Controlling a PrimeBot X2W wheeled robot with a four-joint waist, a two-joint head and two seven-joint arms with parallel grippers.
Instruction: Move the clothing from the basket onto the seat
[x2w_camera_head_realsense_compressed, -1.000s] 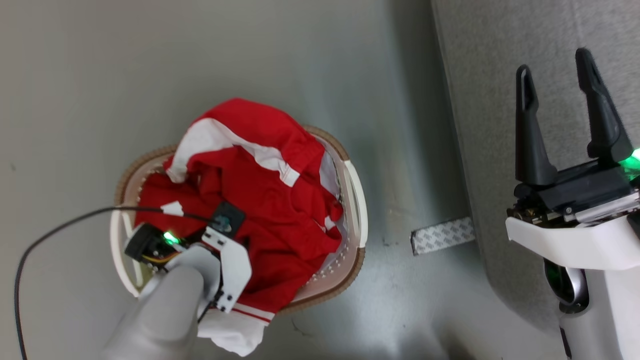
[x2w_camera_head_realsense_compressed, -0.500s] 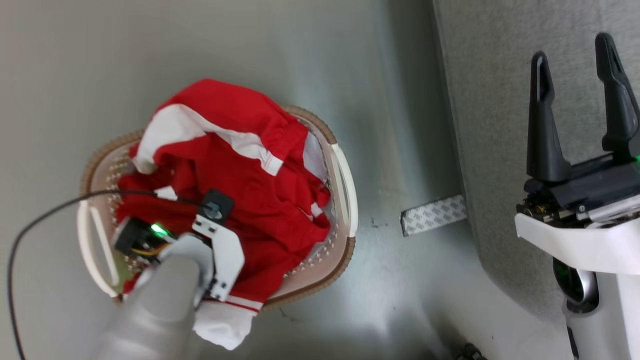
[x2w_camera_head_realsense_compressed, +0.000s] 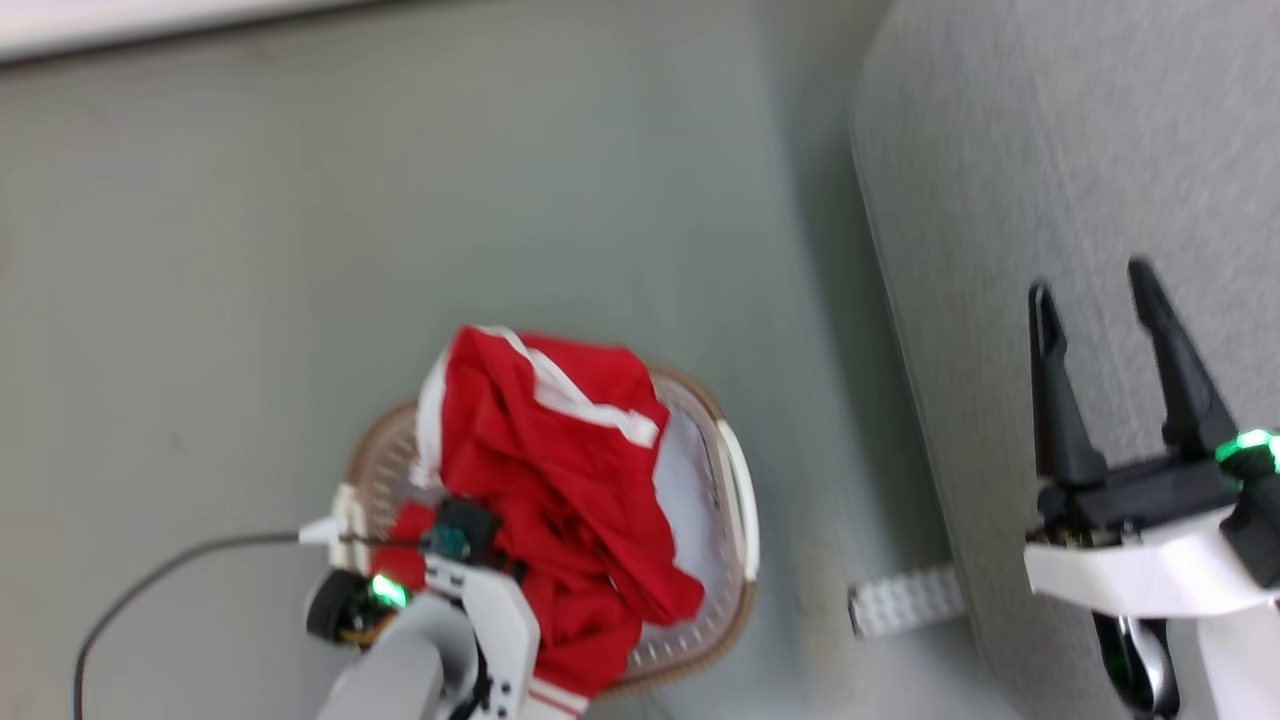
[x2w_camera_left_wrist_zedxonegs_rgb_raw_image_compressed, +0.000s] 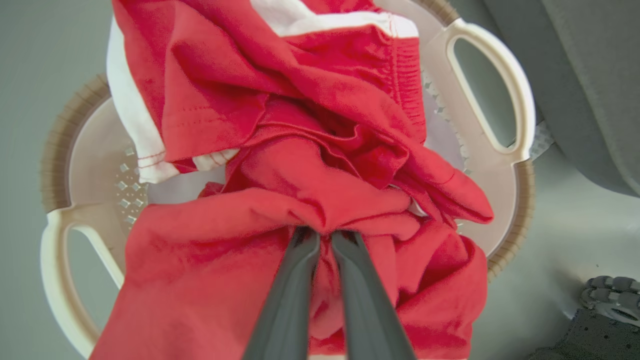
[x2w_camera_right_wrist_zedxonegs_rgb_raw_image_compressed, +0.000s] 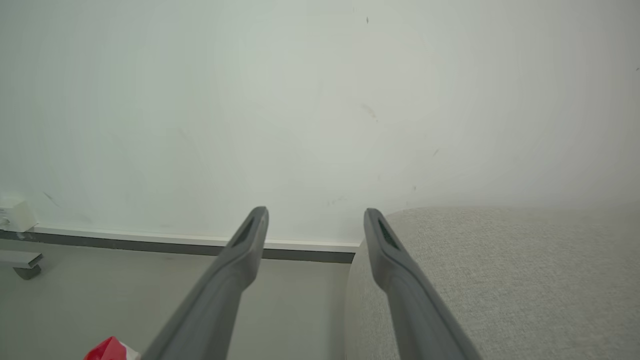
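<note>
We see the clothing (x2w_camera_left_wrist_zedxonegs_rgb_raw_image_compressed: 300, 200) as soft, bright red fabric, crumpled into deep folds, with a white stripe band and stitched white trim. It lies heaped in the basket (x2w_camera_head_realsense_compressed: 738, 520). One fold hangs over the near rim. In the head view the heap's long axis runs from the far rim down toward us, with the striped end farthest away. The left gripper (x2w_camera_left_wrist_zedxonegs_rgb_raw_image_compressed: 325, 235) has its two dark fingers pinched together on a ridge of red cloth near the middle of the heap.

The basket is rounded white plastic with perforated walls, a ribbed brown rim band and two loop handles. A pale lining (x2w_camera_head_realsense_compressed: 690, 480) shows on its seat side.

The basket stands on a smooth grey-green floor (x2w_camera_head_realsense_compressed: 300, 250). A black cable (x2w_camera_head_realsense_compressed: 150, 590) trails off to our left.

A bare strip of floor lies between the basket and the seat (x2w_camera_head_realsense_compressed: 1050, 150). A patterned strip of tape (x2w_camera_head_realsense_compressed: 905, 600) lies on the floor at the seat's base. The seat is light grey woven upholstery with a rounded edge. The right gripper (x2w_camera_head_realsense_compressed: 1090, 278) hovers over that edge, fingers spread and empty. Beyond it, the right wrist view shows a plain pale wall and a dark baseboard (x2w_camera_right_wrist_zedxonegs_rgb_raw_image_compressed: 150, 245).
</note>
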